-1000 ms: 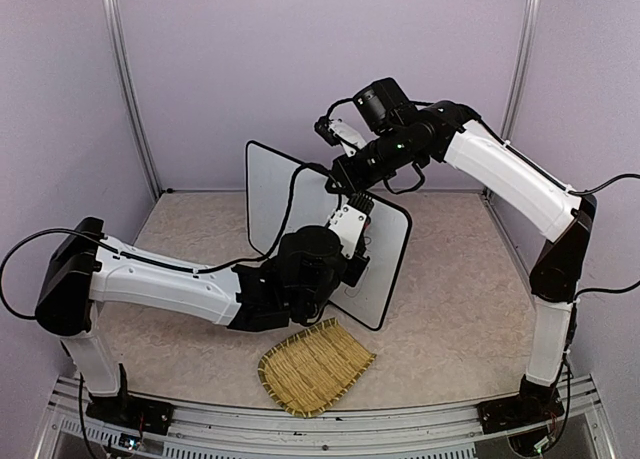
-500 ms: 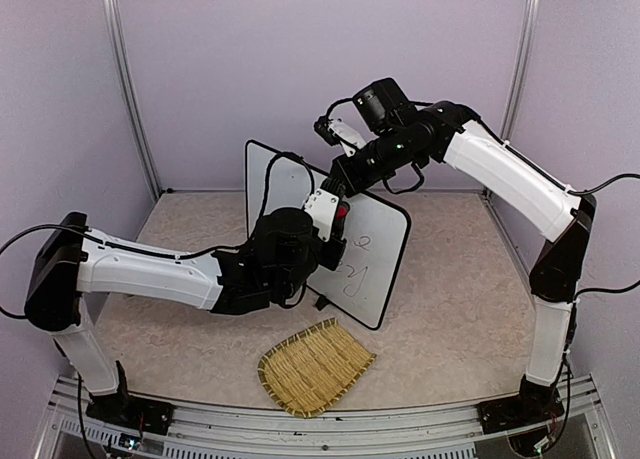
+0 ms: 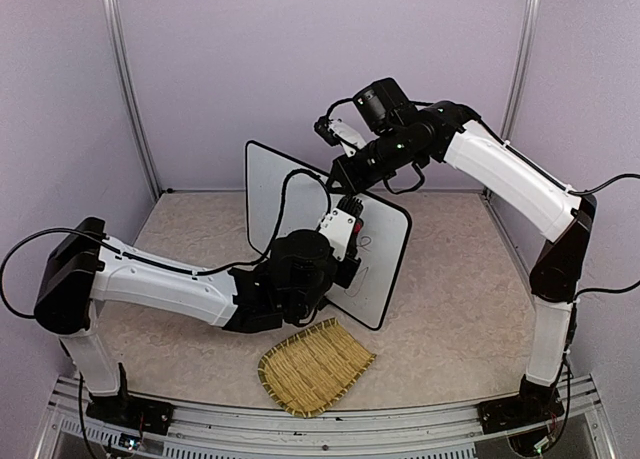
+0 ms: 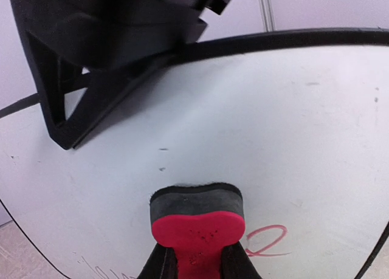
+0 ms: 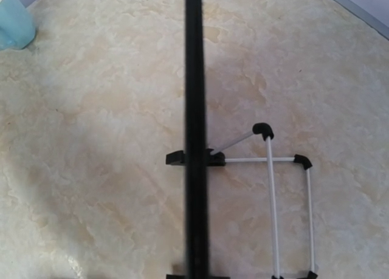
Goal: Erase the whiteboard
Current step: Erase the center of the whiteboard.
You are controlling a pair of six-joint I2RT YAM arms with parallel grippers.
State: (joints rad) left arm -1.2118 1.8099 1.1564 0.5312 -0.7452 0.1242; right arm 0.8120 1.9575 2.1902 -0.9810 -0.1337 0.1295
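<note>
The whiteboard (image 3: 275,184) stands upright in the middle of the surface (image 3: 460,299), turned at an angle, its right end nearer than its left. The right gripper (image 3: 345,174) is clamped on the top rim. Its wrist camera looks straight down along the black rim (image 5: 193,78) to the small feet and a wire stand (image 5: 270,188) on the far side of the board.

The left gripper (image 3: 343,229) is closed on a red eraser (image 4: 197,221), whose dark felt face is pressed flat against the white face. A red loop-shaped mark (image 4: 267,241) sits just right of the eraser, and faint dark strokes show near the board's lower left edge in the left wrist view.

Half a second earlier the left gripper was higher and further left on the board. It has since swung down and to the right, covering part of the writing that was then exposed. The right arm and the board have not shifted. A woven mat (image 3: 315,364) lies near the front edge.
</note>
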